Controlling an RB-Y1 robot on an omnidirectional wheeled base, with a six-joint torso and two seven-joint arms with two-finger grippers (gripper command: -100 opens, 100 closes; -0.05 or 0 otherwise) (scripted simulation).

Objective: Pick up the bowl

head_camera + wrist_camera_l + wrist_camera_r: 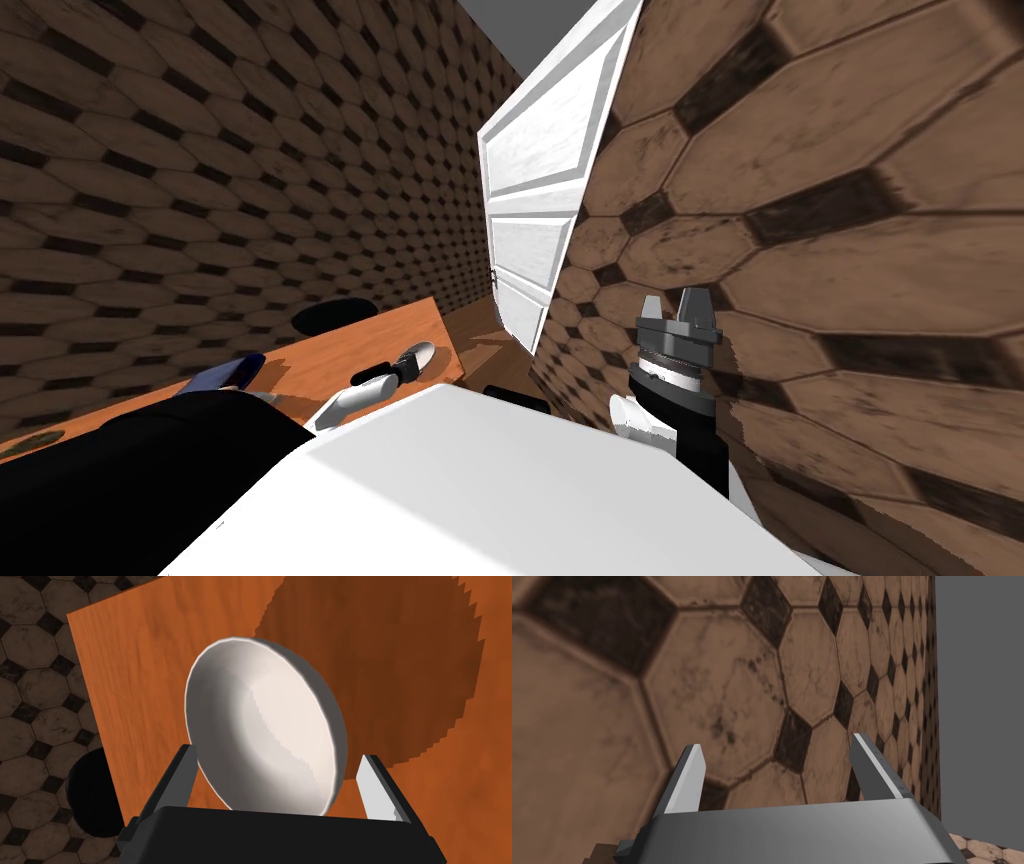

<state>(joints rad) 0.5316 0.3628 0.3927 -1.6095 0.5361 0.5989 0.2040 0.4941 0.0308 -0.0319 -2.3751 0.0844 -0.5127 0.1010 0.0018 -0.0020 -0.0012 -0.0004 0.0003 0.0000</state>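
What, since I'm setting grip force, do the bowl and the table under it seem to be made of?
Bowl: plain white, smooth, with a soft sheen inside. It could be glazed ceramic or plastic; the look leaves it open. Table: wood or wood veneer, orange-brown with faint grain streaks and a matte finish.

Dim, wide-lens warp; jagged round shadow [390, 666] darkens the table [125, 676].

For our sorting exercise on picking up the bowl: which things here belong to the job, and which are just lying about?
Job: white bowl, left tool, orange table.
Lying about: dark blue object, white door, right tool.
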